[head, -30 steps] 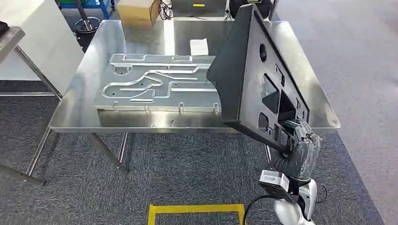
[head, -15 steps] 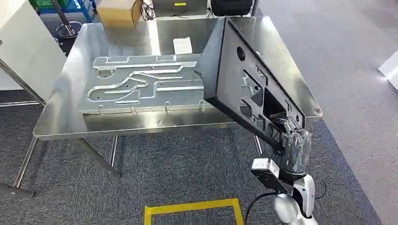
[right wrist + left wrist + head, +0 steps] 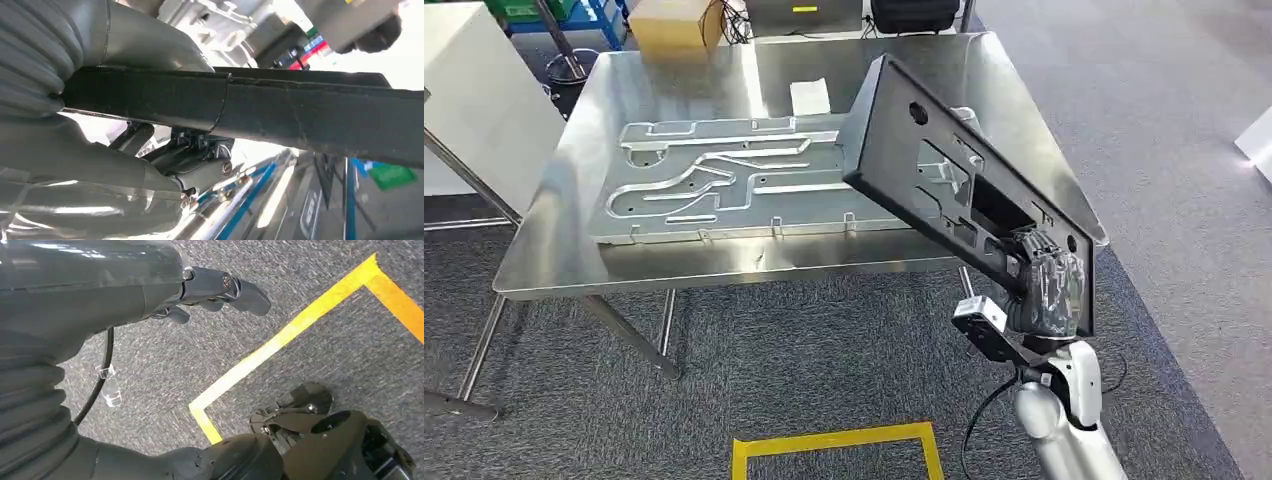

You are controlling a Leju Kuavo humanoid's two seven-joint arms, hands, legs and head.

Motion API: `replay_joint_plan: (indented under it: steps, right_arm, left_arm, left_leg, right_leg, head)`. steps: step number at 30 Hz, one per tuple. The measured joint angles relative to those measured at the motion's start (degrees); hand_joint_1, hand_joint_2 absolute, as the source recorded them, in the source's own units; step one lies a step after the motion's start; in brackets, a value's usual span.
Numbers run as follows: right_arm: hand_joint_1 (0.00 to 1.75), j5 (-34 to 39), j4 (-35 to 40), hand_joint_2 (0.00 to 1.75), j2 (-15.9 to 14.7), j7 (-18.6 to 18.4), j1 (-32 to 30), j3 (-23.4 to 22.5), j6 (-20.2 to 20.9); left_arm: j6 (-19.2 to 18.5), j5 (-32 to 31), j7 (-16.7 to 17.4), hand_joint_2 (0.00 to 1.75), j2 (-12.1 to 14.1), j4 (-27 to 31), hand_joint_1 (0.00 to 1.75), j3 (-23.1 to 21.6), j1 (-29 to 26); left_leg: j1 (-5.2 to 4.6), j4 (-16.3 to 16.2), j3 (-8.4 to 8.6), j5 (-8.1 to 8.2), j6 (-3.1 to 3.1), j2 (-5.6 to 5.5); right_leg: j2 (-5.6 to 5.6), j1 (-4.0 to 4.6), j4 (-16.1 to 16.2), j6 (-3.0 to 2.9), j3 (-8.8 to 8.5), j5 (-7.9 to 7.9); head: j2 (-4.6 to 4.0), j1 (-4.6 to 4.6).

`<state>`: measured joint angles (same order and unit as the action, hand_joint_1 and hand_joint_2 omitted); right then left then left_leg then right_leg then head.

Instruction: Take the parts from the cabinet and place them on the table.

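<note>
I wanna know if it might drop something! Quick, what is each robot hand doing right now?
Left hand: holds nothing, fingers apart, hanging over the carpet.
Right hand: grips the big flat black panel with cut-outs.

You get bright, even overhead light. The steel table (image 3: 554, 250) throws a white glare streak along its far edge. In the right wrist view the background is blown out and soft; the left wrist view is sharp.
</note>
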<state>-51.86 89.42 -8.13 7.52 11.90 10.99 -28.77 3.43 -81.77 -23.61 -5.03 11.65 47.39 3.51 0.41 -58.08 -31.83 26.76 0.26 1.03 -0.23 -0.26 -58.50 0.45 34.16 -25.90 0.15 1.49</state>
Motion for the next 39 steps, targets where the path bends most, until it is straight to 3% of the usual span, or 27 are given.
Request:
replay_joint_plan:
  steps: [7,12,16,20,29,34,39]
  right_arm:
    - [1.75,-8.47,-9.35,1.75,-0.13,-4.92,7.92,2.19,6.26]
    - [1.75,-13.78,-20.70,1.75,0.04,-10.13,20.64,6.19,9.60]
    - [1.75,-19.64,-33.03,1.75,2.50,-13.38,32.73,9.12,10.48]
    - [1.75,-22.65,-42.72,1.75,6.60,-14.80,38.14,12.77,10.21]
    - [1.75,-25.68,-53.33,1.75,11.95,-14.58,41.14,16.63,11.24]
    - [1.75,-26.56,-57.71,1.75,13.88,-9.54,41.37,19.14,11.66]
    - [1.75,-26.54,-59.77,1.75,15.87,-7.56,40.61,21.75,10.85]
  left_arm:
    - [-1.62,1.40,0.31,1.75,0.33,0.00,0.00,0.44,0.42]
    - [-3.30,0.68,0.79,1.75,0.63,0.00,0.00,0.72,1.54]
    - [-4.35,0.05,1.20,1.75,0.66,0.00,0.00,0.28,2.41]
    - [-4.72,0.05,1.31,1.75,0.66,0.00,0.00,-0.11,3.33]
    - [-5.31,0.55,2.91,1.75,0.68,0.00,0.00,-0.17,3.80]
    - [-5.92,1.31,3.67,1.75,0.76,0.00,0.00,-0.17,4.15]
    - [-6.27,1.97,3.70,1.75,0.79,0.00,0.00,-0.15,4.36]
  left_leg:
    - [-0.01,-0.03,-0.02,-0.04,0.00,0.04]
    - [-0.07,-0.10,-0.22,-0.25,0.00,0.02]
    - [-0.08,-0.10,-0.27,-0.33,-0.01,0.01]
    - [-0.07,-0.12,-0.25,-0.34,-0.02,0.01]
    - [-0.07,-0.09,-0.33,-0.34,-0.06,0.00]
    - [-0.07,-0.10,-0.36,-0.35,-0.06,-0.08]
    - [-0.07,-0.11,-0.35,-0.35,-0.06,-0.05]
  right_leg:
    - [0.00,-0.02,-0.03,0.05,0.00,0.10]
    - [-0.02,-0.08,-0.07,0.11,0.16,0.26]
    - [-0.01,-0.08,-0.08,0.12,0.22,0.35]
    - [-0.02,-0.01,-0.07,0.08,0.24,0.36]
    - [-0.01,0.06,-0.08,0.03,0.34,0.32]
    - [-0.06,0.06,-0.08,0.03,0.35,0.32]
    - [-0.02,0.06,-0.08,0.03,0.36,0.32]
  head:
    - [0.00,0.00]
    - [0.02,-0.02]
    - [0.00,-0.02]
    - [0.02,0.02]
    - [0.02,0.00]
    - [0.02,0.02]
    - [0.00,0.00]
